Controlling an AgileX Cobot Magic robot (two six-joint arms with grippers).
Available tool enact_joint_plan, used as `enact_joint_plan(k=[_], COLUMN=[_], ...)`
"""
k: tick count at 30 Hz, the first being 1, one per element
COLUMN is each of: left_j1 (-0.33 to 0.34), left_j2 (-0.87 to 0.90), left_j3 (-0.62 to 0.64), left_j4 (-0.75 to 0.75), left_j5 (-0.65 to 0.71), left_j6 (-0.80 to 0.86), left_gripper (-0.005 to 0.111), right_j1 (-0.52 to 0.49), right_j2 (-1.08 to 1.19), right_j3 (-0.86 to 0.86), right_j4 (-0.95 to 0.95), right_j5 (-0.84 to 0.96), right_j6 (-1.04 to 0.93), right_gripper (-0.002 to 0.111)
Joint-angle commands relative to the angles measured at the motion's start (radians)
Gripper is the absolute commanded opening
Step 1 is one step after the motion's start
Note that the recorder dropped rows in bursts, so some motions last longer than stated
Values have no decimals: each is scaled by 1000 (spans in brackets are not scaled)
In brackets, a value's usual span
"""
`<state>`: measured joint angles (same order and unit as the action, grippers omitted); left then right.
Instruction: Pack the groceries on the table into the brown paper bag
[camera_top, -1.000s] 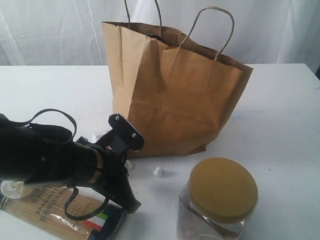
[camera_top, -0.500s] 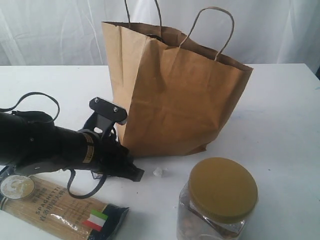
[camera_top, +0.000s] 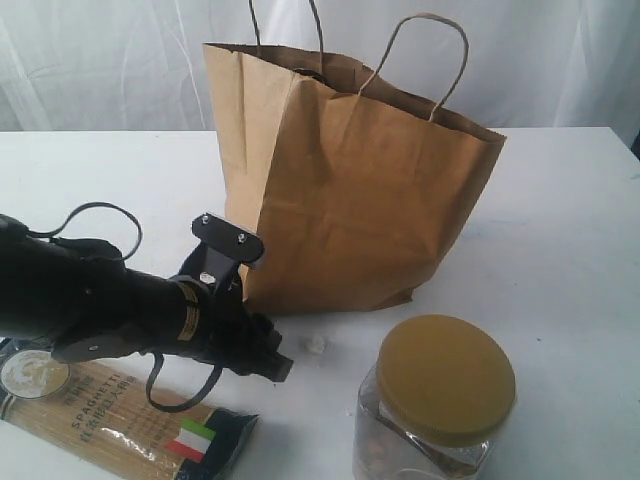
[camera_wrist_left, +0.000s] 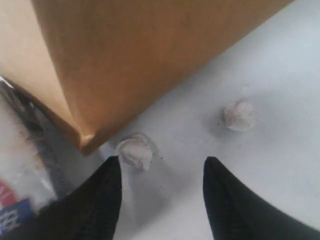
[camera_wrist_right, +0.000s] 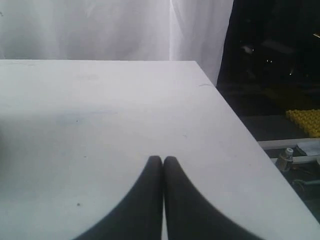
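Two white scraps (camera_wrist_left: 239, 115) lie just ahead of my left pincer (camera_wrist_left: 160, 162), jaws spread with nothing between, and a corner of the brown paper bag (camera_wrist_left: 150, 60) sits right beyond its tips. My right pincer (camera_wrist_right: 163, 159) is pinched together, empty, with the table (camera_wrist_right: 100, 125) underneath it.

Matt creased kraft: brown paper bag (camera_top: 350, 200) (handles of twisted paper cord). Glossy walls, matt lid: clear jar (camera_top: 440, 390). Smooth white: table (camera_top: 570, 230).
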<state>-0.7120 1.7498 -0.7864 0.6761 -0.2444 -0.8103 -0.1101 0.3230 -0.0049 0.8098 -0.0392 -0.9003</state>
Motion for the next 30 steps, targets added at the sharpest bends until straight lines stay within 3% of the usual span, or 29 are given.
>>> enact_joint_plan(k=[1, 12, 22, 24, 29, 30], left_j1=[3, 4, 4, 4, 4, 4], left_j2=[25, 43, 108, 108, 108, 108], left_j3=[4, -8, -77, -77, -77, -77], left_j4=[-1, -20, -70, -70, -70, -70], left_j5=[89, -23, 53, 61, 104, 109], left_j6=[7, 91, 108, 108, 108, 108], left_gripper=[55, 55, 54, 47, 0, 0], right_j1=[2, 2, 2, 2, 2, 2], right_j2=[5, 5, 5, 5, 5, 5], right_j3=[5, 5, 5, 5, 5, 5], right_j4=[1, 1, 1, 1, 1, 1], right_j5=[-11, -11, -11, -11, -11, -11], right_j6=[-9, -9, -9, -9, -9, -9], right_gripper=[0, 0, 0, 0, 0, 0])
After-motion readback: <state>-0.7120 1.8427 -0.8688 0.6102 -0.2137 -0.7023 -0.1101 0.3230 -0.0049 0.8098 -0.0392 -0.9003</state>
